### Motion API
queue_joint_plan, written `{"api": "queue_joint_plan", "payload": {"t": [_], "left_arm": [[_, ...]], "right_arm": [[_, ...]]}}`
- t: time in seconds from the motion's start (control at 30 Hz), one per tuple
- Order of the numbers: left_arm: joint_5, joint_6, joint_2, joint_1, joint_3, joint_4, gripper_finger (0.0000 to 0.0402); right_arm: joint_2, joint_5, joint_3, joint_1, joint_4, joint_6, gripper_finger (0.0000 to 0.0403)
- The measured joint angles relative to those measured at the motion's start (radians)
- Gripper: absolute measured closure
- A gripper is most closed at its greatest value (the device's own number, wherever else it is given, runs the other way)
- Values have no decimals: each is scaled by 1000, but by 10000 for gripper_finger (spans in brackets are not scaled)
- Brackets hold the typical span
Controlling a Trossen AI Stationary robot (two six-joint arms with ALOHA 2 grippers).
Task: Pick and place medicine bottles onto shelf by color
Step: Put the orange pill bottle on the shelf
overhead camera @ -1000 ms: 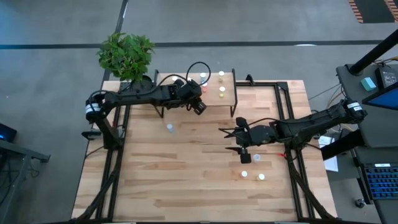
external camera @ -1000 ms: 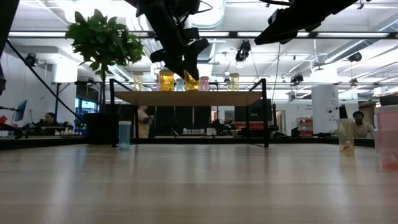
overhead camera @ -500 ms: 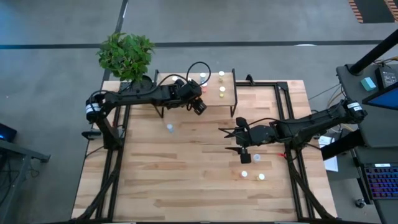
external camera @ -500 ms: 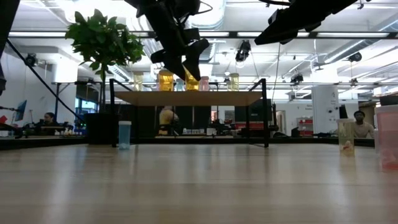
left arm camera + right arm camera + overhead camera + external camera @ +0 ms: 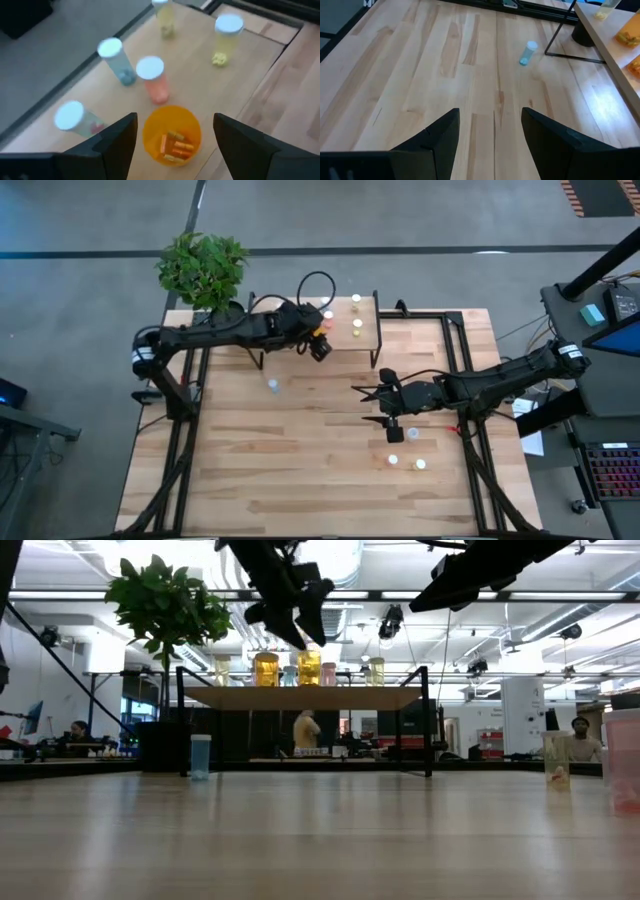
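So the table (image 5: 300, 460) is the widest thing before me, and the shelf (image 5: 365, 340) stands at its far edge with several bottles already on it. My left gripper (image 5: 172, 137) is up over the shelf's near edge, fingers spread apart with nothing between them; directly below, in the left wrist view, the open orange bottle (image 5: 171, 134) stands on the shelf with its pills showing, and neither finger touches it. Near it on the shelf stand a pink bottle (image 5: 153, 79), a blue bottle (image 5: 114, 60), a yellow bottle (image 5: 225, 37) and a pale one (image 5: 75, 119) toward the edge.

My right gripper (image 5: 490, 135) waits over the middle of the table, fingers apart and empty — nothing near them.

I judge the step in hand to be the release: the orange bottle is set down and I'm letting go. What's left on the table is a lone blue bottle (image 5: 272, 385) on the left side, plus a few bottles (image 5: 405, 461) near the front right.

Next I'd want a straight lift clear of the orange bottle, since a sideways swing could knock the pink one just beside it — then a reach down for the blue bottle on the table.
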Motion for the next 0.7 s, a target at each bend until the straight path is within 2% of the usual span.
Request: {"api": "queue_joint_plan", "payload": {"t": [0.2, 0.33, 0.47, 0.53, 0.7], "left_arm": [[0, 9, -81, -12, 3, -5, 157], [21, 116, -112, -59, -3, -6, 160], [119, 158, -111, -94, -43, -1, 176], [137, 154, -94, -111, -67, 10, 191], [12, 161, -56, -124, -143, 94, 244]], "right_arm": [[0, 0, 0, 0, 0, 0, 200], [0, 0, 1, 0, 0, 0, 200], [0, 0, 1, 0, 0, 0, 200], [0, 0, 1, 0, 0, 0, 200], [0, 0, 1, 0, 0, 0, 200]]}}
